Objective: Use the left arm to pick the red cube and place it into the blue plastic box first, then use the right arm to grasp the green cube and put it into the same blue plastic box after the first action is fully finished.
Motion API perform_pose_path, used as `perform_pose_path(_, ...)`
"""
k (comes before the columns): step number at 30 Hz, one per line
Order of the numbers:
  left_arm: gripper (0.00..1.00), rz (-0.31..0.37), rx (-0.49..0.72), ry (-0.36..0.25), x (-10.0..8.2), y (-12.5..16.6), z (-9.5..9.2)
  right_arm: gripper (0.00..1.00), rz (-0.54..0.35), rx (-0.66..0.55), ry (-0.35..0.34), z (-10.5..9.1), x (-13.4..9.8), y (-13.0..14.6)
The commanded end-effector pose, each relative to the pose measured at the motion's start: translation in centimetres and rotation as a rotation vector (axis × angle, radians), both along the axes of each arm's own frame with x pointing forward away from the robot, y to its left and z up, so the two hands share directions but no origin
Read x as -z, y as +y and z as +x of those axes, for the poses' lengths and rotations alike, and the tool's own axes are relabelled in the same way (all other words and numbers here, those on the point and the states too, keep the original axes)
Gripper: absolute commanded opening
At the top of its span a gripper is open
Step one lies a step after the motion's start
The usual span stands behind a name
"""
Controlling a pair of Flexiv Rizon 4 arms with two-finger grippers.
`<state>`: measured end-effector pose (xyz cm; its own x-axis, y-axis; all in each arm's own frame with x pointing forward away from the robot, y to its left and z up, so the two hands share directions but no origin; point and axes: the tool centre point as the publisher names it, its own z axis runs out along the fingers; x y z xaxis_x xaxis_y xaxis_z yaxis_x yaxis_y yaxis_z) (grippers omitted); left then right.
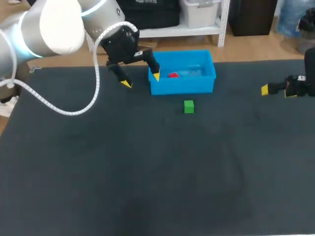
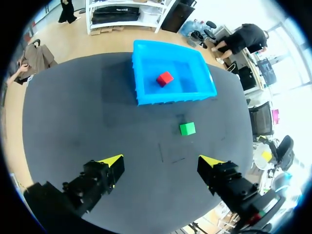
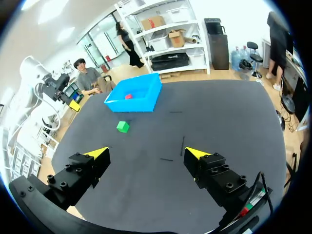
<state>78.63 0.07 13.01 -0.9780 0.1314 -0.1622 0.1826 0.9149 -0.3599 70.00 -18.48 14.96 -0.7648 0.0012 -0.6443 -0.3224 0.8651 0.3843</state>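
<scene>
Dark charcoal matte tabletop [image 1: 147, 177] filled nearly whole head view. Far edge ran straight across; far-left corner showed; sliver of near edge showed at lower right. Surface looked cloth-like, with faint paler creases toward middle. Few thin, short, dark line marks [image 2: 161, 152] lay on surface near middle, seen in both wrist views. Light was soft and even, giving dull sheen and blurred shadows on surface.

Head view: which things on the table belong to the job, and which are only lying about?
For the job: red cube, blue plastic box, green cube, left gripper, right gripper.
Not for the job: table, thin marks on it, white cable on the left arm.
</scene>
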Motion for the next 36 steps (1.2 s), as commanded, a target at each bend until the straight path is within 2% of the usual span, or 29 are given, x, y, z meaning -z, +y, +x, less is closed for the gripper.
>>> perform_pose_path(1,1.0,-0.055,-0.075,-0.192,0.2,0.5,-0.9,1.0,-0.002,0.001,0.001,0.0,0.0,0.0)
perform_pose_path(9,1.0,-0.066,-0.076,-0.214,0.4,0.7,-1.5,1.0,-0.002,0.001,0.001,0.0,0.0,0.0)
perform_pose_path(18,1.0,-0.081,-0.093,-0.212,1.1,1.1,-2.0,1.0,-0.002,0.001,0.001,0.0,0.0,0.0)
perform_pose_path(36,1.0,-0.101,-0.099,-0.224,1.0,2.7,-1.9,1.0,-0.002,0.001,0.001,0.0,0.0,0.0)
